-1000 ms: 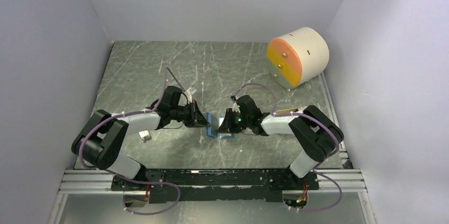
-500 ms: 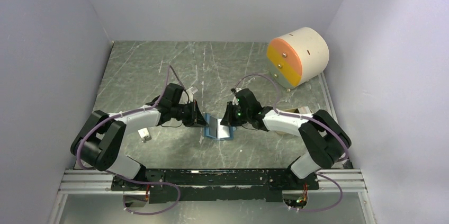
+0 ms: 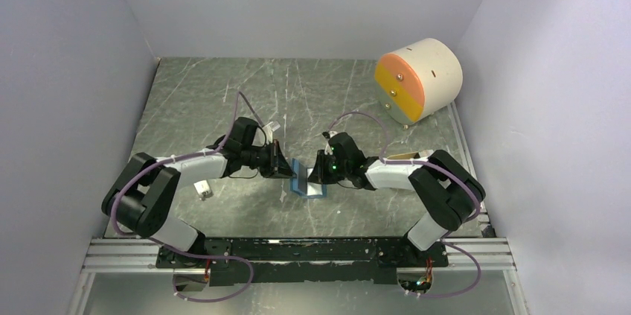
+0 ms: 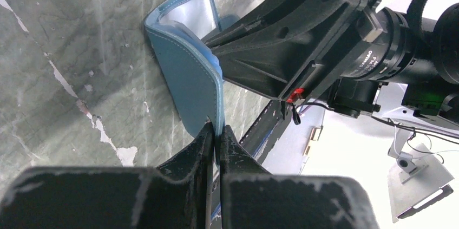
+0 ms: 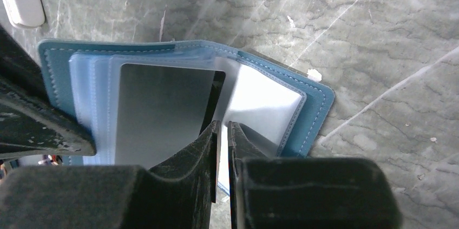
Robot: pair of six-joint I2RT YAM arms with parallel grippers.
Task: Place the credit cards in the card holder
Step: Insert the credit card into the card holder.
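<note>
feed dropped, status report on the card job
Left gripper shut on card holder cover. Right gripper nearly closed at credit card edge, grip unclear. Card lies inside open holder. No obstruction seen.

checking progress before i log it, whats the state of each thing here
holder: open, one cover lifted off the table
card: grey, inside the open holder; how far in is unclear
left fingers: shut on the lifted cover's edge
right fingers: narrow gap, at the card's corner; grip unclear
drum: drawers shut
</note>
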